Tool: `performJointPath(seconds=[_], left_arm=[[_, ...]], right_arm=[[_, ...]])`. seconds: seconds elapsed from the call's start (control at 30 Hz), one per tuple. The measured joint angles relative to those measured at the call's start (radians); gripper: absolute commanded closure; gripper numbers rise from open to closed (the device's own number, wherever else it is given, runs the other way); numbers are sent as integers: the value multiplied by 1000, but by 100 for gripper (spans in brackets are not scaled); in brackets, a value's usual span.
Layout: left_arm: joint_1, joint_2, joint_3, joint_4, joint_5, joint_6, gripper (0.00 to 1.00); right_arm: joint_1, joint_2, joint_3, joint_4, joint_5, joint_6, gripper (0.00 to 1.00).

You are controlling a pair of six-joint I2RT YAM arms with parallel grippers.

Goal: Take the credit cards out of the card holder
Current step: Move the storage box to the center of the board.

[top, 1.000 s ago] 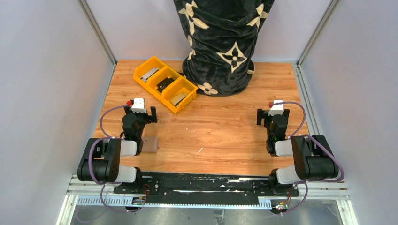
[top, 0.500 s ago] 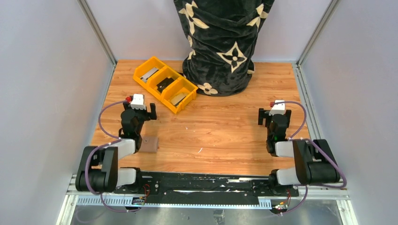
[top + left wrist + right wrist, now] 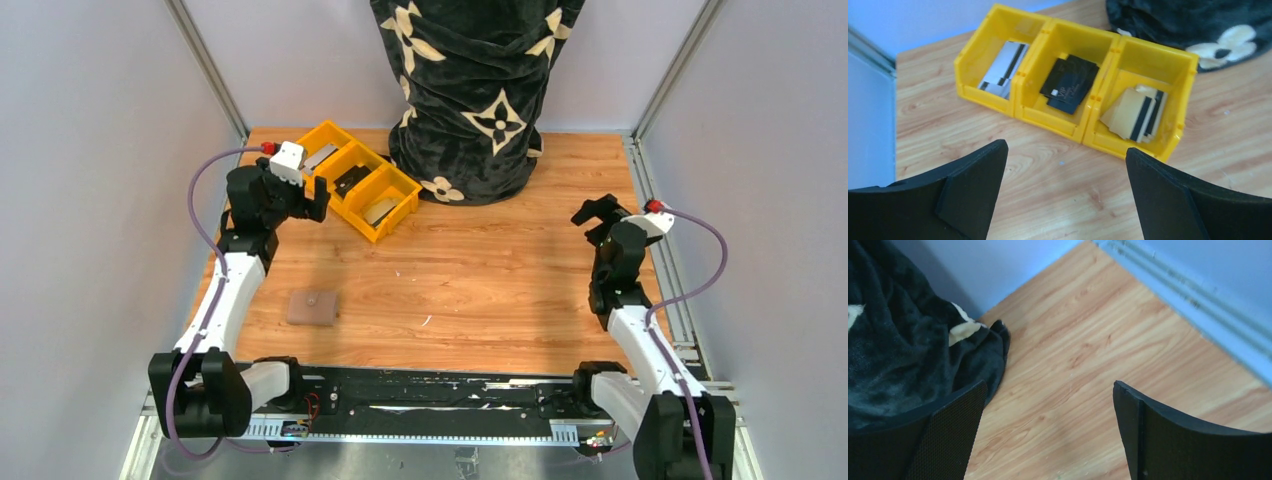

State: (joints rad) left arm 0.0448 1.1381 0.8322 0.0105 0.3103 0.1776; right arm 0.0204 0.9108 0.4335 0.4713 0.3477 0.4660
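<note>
Card holder [image 3: 313, 306] lies flat at lower left of the overhead view, with neither arm near it. Left gripper [image 3: 303, 196] hangs wide open over the yellow tray [image 3: 300, 160], upper left. Right gripper [image 3: 598, 211] gapes empty at right. The risk is that the left one grabs the sorted cards [image 3: 1070, 82] instead, or the holder, pinned by nothing, skids away.

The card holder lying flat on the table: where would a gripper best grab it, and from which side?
Probably from straight above, pinching its two long edges across the shorter width. The card holder lies flat on the table with bare wood all round, so no side is blocked.
</note>
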Motion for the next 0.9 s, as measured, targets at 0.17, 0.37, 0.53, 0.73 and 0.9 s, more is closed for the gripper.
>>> performJointPath(seconds=[0.17, 0.37, 0.53, 0.73, 0.9], left_arm=[[10, 24, 106, -203, 84, 44, 0], [11, 33, 136, -411, 125, 133, 0], [12, 36, 136, -497, 128, 156, 0], [12, 56, 137, -566, 124, 175, 0], [12, 58, 138, -635, 117, 224, 0]], right_arm=[[-70, 90, 64, -133, -182, 145, 0], [67, 249, 266, -332, -269, 136, 0], [330, 360, 385, -412, -207, 129, 4], [558, 620, 634, -494, -121, 141, 9], [673, 847, 890, -562, -72, 154, 11]])
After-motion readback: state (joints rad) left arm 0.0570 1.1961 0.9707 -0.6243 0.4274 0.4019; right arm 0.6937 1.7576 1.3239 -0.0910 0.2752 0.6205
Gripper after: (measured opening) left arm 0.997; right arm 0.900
